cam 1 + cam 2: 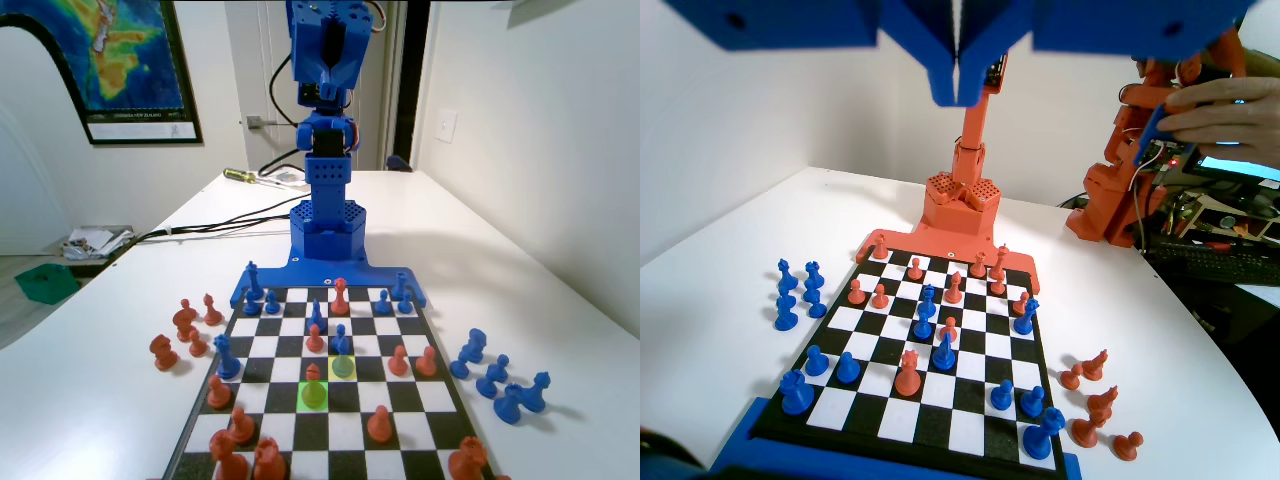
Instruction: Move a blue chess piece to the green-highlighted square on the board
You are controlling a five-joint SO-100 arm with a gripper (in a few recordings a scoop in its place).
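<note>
The small blue plastic pawn (341, 342), ball-headed on a short flared cone, stood upright on the yellow-highlighted square (352, 372) near the middle of the black-and-white chequered board (310, 432). In the fixed view the bright green-highlighted square (304, 404) touched that yellow square corner to corner, one step nearer the camera and to the left. It was not free: a red-orange plastic pawn (313, 385) stood on it.

In the wrist view the blue pawn (924, 322) lay well below the blue two-finger pincer (957, 85), ahead of it and slightly to the left. The red-orange pawn (953, 288) stood just beyond it, to the right. The blue pawn's outline ran soft against its neighbours there, so that point is probably, not certainly, on the right piece.

The pincer hung high over the board's near end, its jaws pressed together with nothing between them.

The pawn's long axis was vertical, so the coming move would likely need the jaws spread, then a reach forward and down onto the ball head from above. Close red-orange and blue pieces on adjoining squares left little room.

Captured pieces stood on the white table (560, 300) on both sides of the board.
</note>
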